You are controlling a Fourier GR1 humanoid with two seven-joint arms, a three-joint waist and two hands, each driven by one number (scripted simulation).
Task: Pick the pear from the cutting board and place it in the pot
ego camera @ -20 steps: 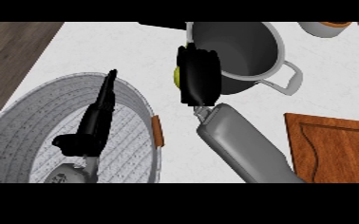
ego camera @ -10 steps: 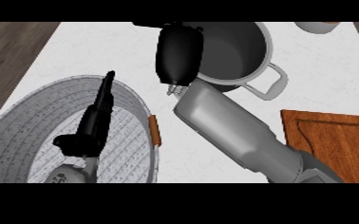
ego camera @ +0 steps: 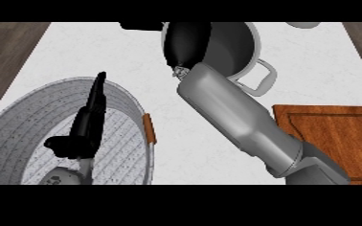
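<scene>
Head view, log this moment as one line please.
right hand over pot rim | pear not visible | left hand open above basket | cutting board at right

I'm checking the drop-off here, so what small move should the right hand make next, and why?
Probably shift the right hand a little further over the pot's opening, then open it. It sits at the pot's left rim, and the pear isn't visible, presumably hidden in it. The cutting board lies behind the arm, and the left hand rests over the large basket.
</scene>
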